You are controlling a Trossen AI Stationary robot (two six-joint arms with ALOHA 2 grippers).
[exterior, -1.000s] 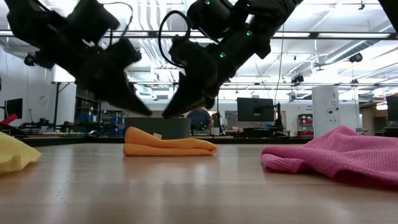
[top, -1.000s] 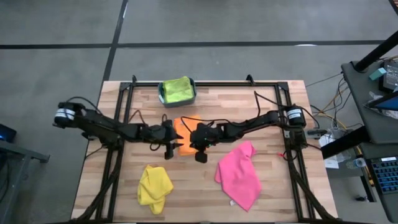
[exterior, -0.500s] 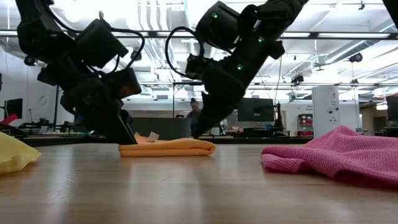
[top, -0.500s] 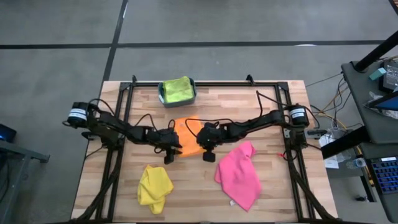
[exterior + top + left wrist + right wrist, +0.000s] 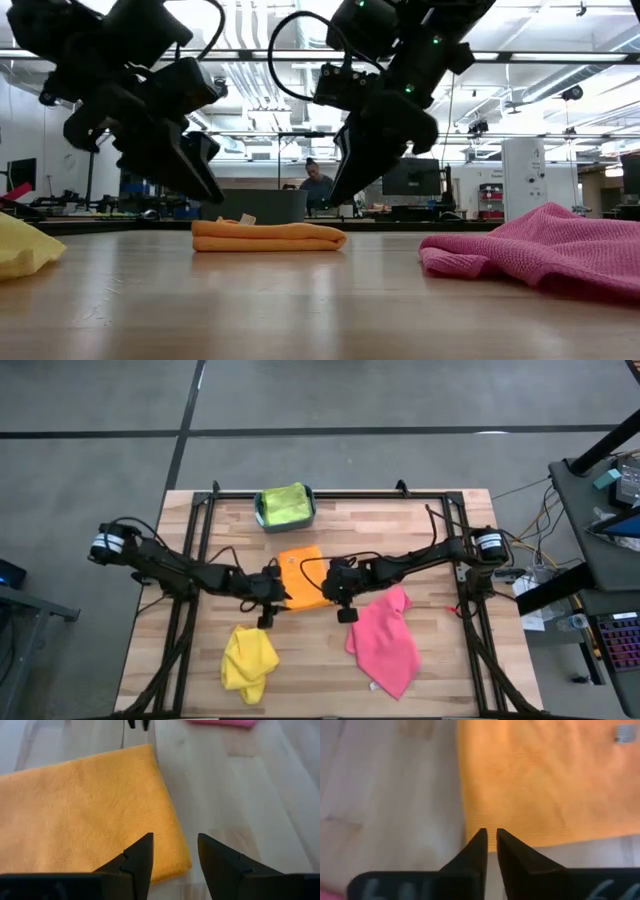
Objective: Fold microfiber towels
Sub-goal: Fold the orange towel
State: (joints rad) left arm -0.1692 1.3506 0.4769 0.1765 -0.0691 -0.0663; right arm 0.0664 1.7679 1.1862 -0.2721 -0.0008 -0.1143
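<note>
Figure: both hands hang over one folded towel at mid-desk.

Your left hand (image 5: 266, 593) hovers over the 8 o'clock corner of the orange towel (image 5: 304, 575), clear of the cloth. Its fingers (image 5: 142, 855) are parted with nothing between them: released, empty. Your right hand (image 5: 340, 591) hovers at the towel's 4 o'clock corner. Its fingers (image 5: 476, 851) are nearly together, a thin gap showing, and they hold no cloth. In the low view both hands sit above the towel, not touching it.

The orange towel lies flat as a neat layered rectangle near the middle of the desk (image 5: 450, 680), so this fold reads as finished and let go.

Outward from there: the pink towel (image 5: 385, 640) lies rumpled at 4 o'clock of the orange one, just beside your right hand. The yellow towel (image 5: 248, 660) is bunched at 7 o'clock, near the front edge. At 12 o'clock, by the far edge, a teal bin (image 5: 260, 512) holds a lime green towel (image 5: 285, 504).

Judged step: between towels, one done and two loose ones left unfolded. The next move likely calls for you to clear the orange towel from the middle, or take the pink towel, open it flat and pinch two adjoining corners, one per hand.
</note>
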